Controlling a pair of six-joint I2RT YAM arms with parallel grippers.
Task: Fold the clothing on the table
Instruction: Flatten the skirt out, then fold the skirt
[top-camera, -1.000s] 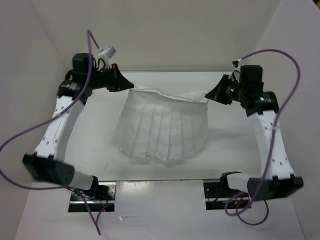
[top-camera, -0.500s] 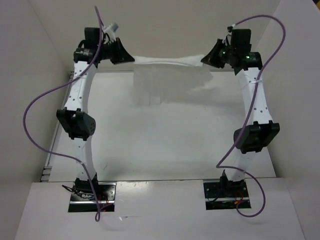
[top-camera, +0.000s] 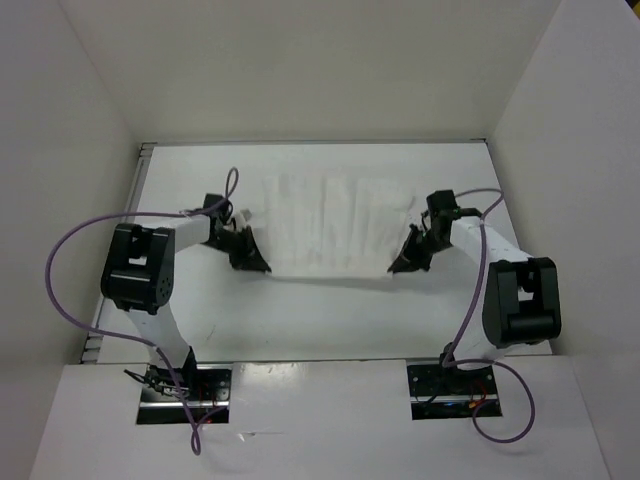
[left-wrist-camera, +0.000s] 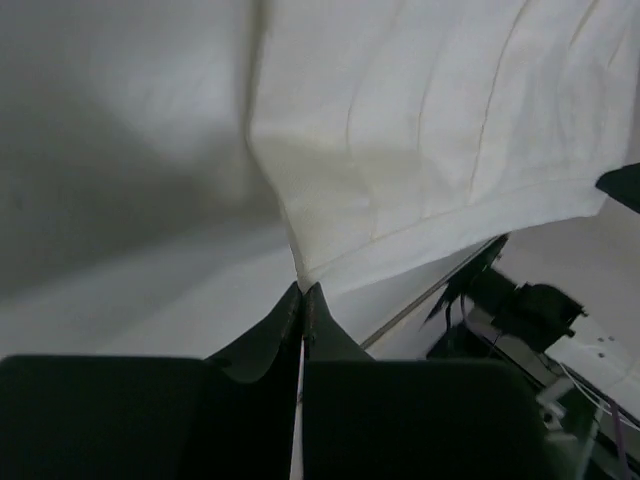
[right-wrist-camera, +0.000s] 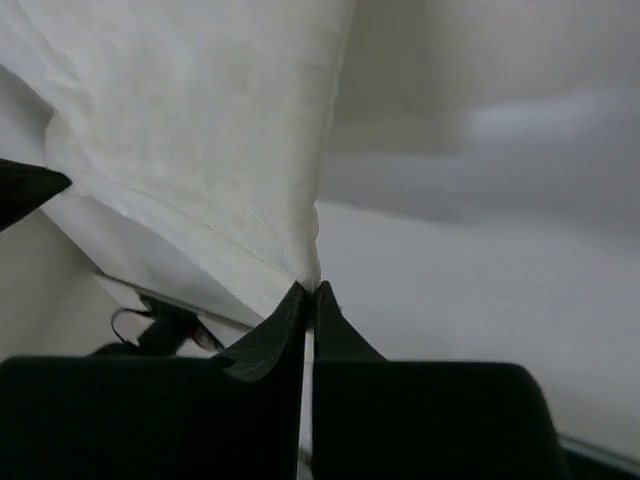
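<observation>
The clothing (top-camera: 330, 225), a white pleated fabric piece, lies spread on the table (top-camera: 330, 315) toward the back middle. My left gripper (top-camera: 258, 266) is shut on its near left corner, low over the table. In the left wrist view the black fingertips (left-wrist-camera: 290, 305) pinch the clothing (left-wrist-camera: 430, 120) corner. My right gripper (top-camera: 398, 266) is shut on the near right corner. The right wrist view shows its fingertips (right-wrist-camera: 296, 302) pinching the clothing (right-wrist-camera: 200, 110) edge.
White walls enclose the table on the left, back and right. Purple cables (top-camera: 75, 240) loop from both arms. The arm bases (top-camera: 185, 385) sit at the near edge. Bare table (top-camera: 330, 315) lies between the clothing and the bases.
Both arms have swung down and toward me from the high back position, carrying the clothing's corners. The clothing, hanging in the air before, now lies spread on the table.
</observation>
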